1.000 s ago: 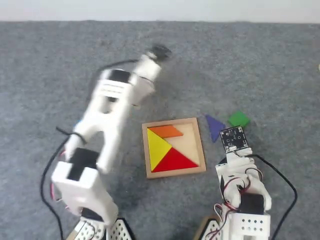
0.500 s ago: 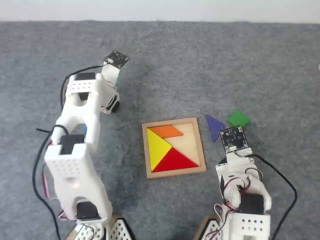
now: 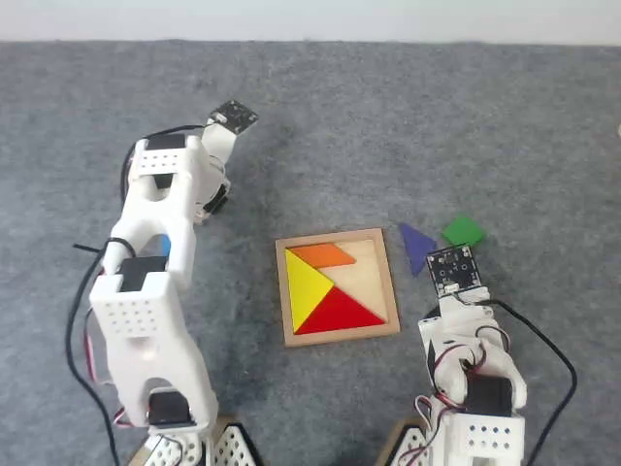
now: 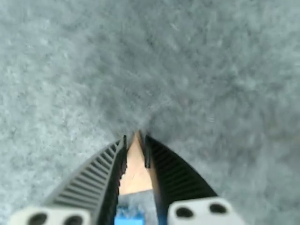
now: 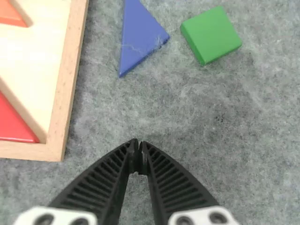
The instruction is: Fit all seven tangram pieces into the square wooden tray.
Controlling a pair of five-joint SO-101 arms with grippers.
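Jaws: left gripper slightly open over tan piece, right gripper closed empty; next I'd grip it and carry it to the tray.

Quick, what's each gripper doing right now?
Left gripper: slightly open over a tan piece, pointed tip between the fingers.
Right gripper: closed, holding nothing.
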